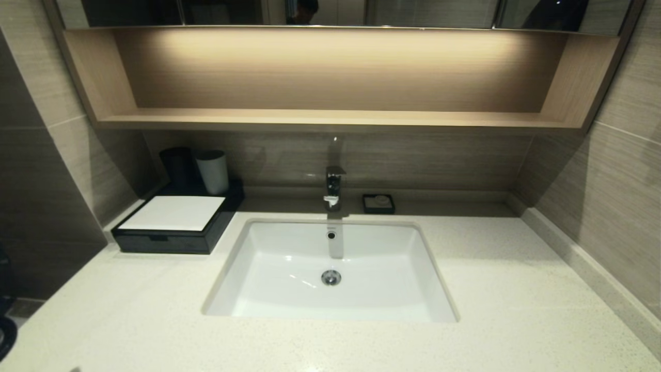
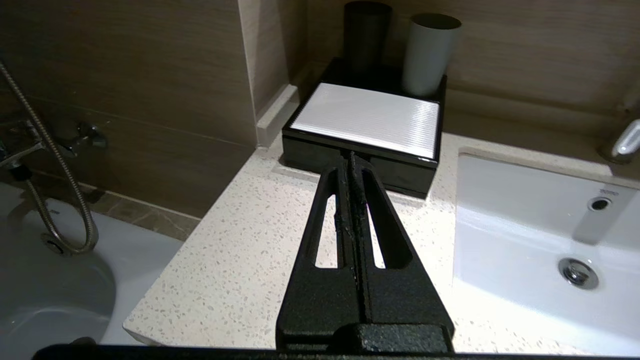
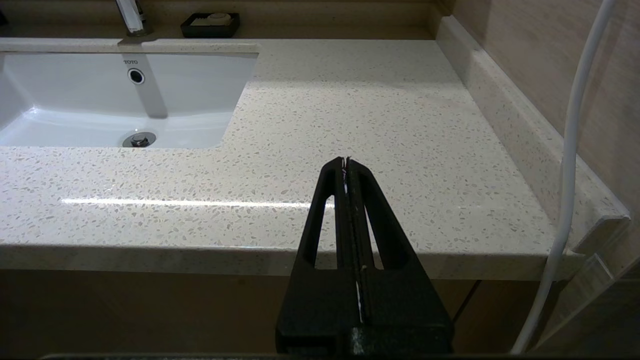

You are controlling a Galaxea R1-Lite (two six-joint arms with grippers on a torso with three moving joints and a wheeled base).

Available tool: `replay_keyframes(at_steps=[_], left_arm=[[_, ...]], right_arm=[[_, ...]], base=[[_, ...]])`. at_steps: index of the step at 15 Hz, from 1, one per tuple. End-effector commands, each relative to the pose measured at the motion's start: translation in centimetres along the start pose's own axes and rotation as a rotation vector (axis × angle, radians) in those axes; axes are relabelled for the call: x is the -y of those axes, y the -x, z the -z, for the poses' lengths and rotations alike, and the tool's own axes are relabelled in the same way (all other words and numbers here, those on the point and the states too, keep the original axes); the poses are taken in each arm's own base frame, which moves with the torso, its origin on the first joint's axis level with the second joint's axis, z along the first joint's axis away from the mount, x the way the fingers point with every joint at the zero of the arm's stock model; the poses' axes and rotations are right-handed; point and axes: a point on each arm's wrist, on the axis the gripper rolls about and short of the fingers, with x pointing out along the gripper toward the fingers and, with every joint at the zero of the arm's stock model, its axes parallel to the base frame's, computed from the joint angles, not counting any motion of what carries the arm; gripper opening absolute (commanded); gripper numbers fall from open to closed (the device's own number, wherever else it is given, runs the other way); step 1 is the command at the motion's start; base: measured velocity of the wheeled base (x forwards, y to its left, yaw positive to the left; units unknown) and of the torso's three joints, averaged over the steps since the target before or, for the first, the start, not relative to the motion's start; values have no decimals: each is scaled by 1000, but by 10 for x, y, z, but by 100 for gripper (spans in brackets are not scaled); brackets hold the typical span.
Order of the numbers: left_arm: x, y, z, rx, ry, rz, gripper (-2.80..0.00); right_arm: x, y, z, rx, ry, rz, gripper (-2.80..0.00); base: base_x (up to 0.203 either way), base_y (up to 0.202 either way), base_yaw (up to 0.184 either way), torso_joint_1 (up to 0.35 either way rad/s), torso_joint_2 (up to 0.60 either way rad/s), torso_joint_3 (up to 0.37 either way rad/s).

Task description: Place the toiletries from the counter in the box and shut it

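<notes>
The black box [image 1: 170, 237] with its white top panel stands at the counter's back left, its front drawer pushed in; it also shows in the left wrist view [image 2: 365, 120]. No stick or sachets show on the off-white speckled counter [image 1: 516, 289]; the toiletries are out of view. My left gripper [image 2: 350, 157] is shut and empty, held up well short of the box. My right gripper [image 3: 346, 161] is shut and empty, held at the counter's front edge, right of the basin [image 3: 120, 100]. Neither gripper shows in the head view.
A white sunken basin [image 1: 330, 274] with a chrome tap [image 1: 334, 188] fills the counter's middle. A grey tumbler [image 1: 213, 171] and a dark cup [image 1: 178, 165] stand behind the box. A small black soap dish [image 1: 378, 203] sits by the tap. Walls close both sides.
</notes>
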Motion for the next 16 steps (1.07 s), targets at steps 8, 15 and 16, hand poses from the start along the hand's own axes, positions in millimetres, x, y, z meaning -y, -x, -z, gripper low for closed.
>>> replay_keyframes(at_steps=[8,15,16], left_arm=[[-1,72,27,-41,48,260,-280],[-4,93,45,-46,40,388,-280],[-4,96,51,-41,36,389,-280]], right_arm=[[0,0,0,2,0,0,-280],[0,0,0,0,0,0,-280],[0,0,0,0,0,0,-280]], base=[[0,0,0,0,0,0],[0,0,0,0,0,0],[0,0,0,0,0,0]])
